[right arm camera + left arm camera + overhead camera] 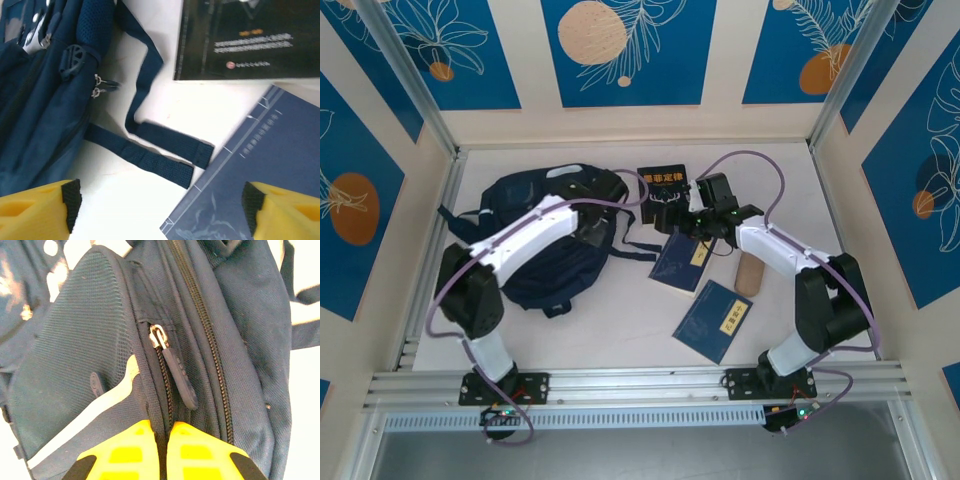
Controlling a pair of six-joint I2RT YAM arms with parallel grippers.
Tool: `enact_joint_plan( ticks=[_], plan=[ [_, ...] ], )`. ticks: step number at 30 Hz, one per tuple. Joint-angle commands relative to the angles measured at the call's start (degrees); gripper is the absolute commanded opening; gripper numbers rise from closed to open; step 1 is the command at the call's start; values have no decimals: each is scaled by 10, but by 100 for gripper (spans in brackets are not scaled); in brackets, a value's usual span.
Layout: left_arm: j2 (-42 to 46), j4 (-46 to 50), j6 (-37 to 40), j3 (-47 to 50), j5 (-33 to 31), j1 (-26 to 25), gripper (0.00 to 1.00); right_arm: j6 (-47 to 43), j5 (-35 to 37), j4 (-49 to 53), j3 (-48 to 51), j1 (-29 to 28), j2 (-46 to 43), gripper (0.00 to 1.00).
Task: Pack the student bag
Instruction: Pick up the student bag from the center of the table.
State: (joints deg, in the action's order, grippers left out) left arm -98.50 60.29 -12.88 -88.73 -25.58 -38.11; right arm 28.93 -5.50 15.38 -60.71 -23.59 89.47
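**Quick rundown of where stuff sits on the table**

So the large dark navy fabric backpack (555, 235) lies on the left half of the white tabletop (620, 340). A black rectangular book (663, 185) sits just right of it, toward the back. In front of that is a navy softcover book (682, 262), and nearer still a second navy softcover book (713, 320). A tan oblong object (748, 275) lies right of the first one. The backpack's loose strap ends (150, 150) stop just beside that first navy book.

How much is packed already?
Nothing looks packed yet: the black book, the upper blue book and the lower blue book lie on the table beside the student bag. In hand: the left gripper is shut close by the zipper pull; the right gripper hangs open above the upper blue book. Left: probably unzipping, then loading books.
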Motion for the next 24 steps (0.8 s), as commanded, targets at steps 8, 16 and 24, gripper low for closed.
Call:
enact_joint_plan(
  ticks=[8, 16, 24],
  plan=[
    [100, 3, 35, -52, -52, 26, 0, -81, -187, -129, -61, -54, 79, 56],
    [129, -6, 43, -75, -45, 37, 0, -153, -223, -205, -101, -60, 154, 54],
    [139, -10, 48, -83, -35, 43, 0, -199, -268, -193, -180, -45, 235, 51]
  ],
)
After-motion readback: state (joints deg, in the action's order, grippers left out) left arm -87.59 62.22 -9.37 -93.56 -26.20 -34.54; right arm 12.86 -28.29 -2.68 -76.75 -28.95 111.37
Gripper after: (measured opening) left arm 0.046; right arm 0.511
